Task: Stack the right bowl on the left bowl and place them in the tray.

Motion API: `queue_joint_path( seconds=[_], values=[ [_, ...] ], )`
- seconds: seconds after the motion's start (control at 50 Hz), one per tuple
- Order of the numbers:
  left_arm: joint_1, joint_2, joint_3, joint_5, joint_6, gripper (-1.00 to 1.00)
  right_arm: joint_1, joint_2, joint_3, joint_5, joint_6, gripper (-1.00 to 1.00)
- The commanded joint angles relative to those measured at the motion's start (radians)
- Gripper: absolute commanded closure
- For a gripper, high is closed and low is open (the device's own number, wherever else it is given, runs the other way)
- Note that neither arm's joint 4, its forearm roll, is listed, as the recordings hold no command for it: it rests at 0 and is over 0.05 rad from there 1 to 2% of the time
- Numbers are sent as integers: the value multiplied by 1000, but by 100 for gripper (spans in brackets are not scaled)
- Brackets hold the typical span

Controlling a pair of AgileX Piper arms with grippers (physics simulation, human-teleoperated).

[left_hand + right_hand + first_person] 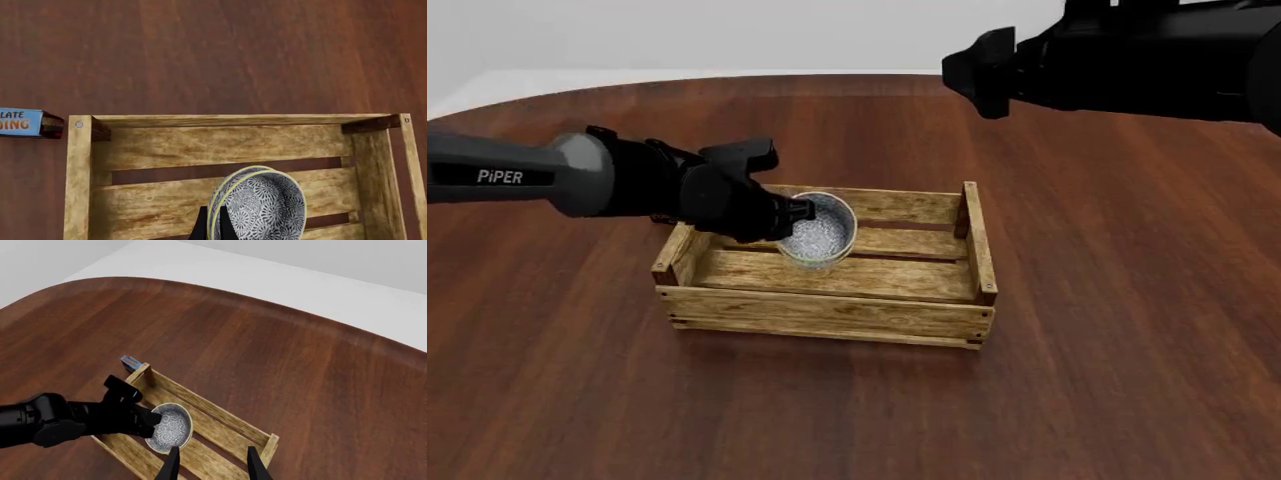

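Two speckled white bowls [263, 205] sit nested, one inside the other, with two rims showing. My left gripper [213, 227] is shut on their rim and holds them inside the tray [220, 120], a light-wood slatted crate. In the front view the bowls [817, 235] are in the tray's [827, 315] back left part, with the left gripper [794, 212] on their left side. I cannot tell if they touch the slats. My right gripper [212, 465] is open and empty, high above the table, looking down on the bowls [170, 427] and the tray [220, 417].
A small blue-and-red box [27, 122] lies on the table just outside the tray's far left corner; it also shows in the right wrist view [129, 361]. The right arm [1121, 60] hangs high at the back right. Dark wood table lies all around the tray.
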Motion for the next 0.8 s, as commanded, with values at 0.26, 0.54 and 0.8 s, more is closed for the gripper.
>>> queue_joint_path(
  seconds=[0.26, 0.54, 0.8],
  values=[
    [-7, 41, 26, -58, -26, 100, 0, -5, -2, 3, 2, -100],
    [3, 35, 22, -44, -22, -100, 3, -6, 2, 1, 2, -100],
    [3, 10, 24, -35, -20, -100, 4, -5, 2, 1, 1, -100]
  ],
)
